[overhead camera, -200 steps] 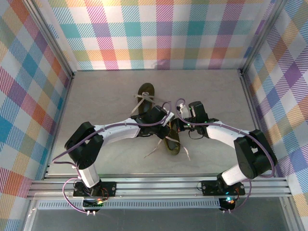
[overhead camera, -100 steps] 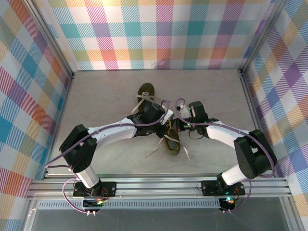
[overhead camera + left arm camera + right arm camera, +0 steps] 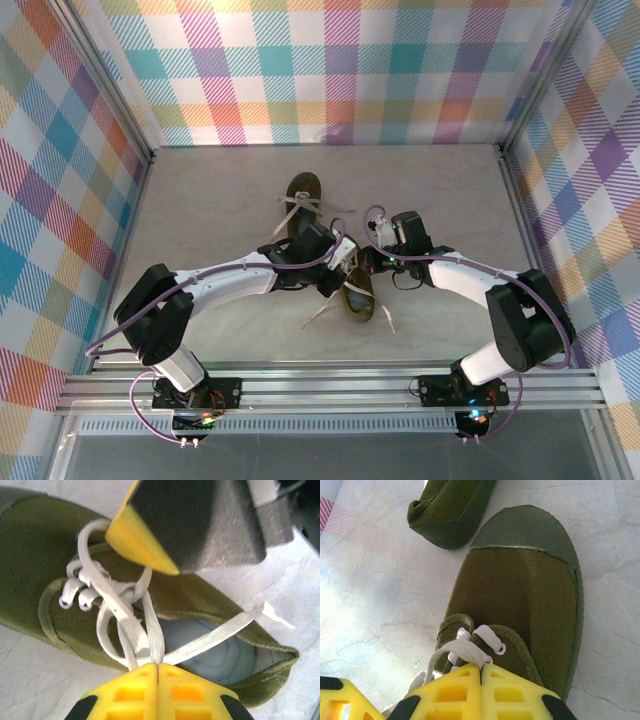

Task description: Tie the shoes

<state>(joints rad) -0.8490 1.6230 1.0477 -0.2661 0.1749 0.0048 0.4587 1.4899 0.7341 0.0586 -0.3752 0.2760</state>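
Robot test cell in a lab, pale stone-patterned worktop [image 3: 200, 195] boxed in on three sides by bright plaid cloth walls [image 3: 340, 70], bare aluminium corner posts [image 3: 105, 80], slotted aluminium rail [image 3: 330, 385] along the near edge, left arm [image 3: 230, 280] and right arm [image 3: 460, 270] bolted to it.

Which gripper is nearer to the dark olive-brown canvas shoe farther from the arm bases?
Left. The left gripper is just right of the far shoe's near end; the right gripper is farther right. Both are shut on the near shoe's pale laces.
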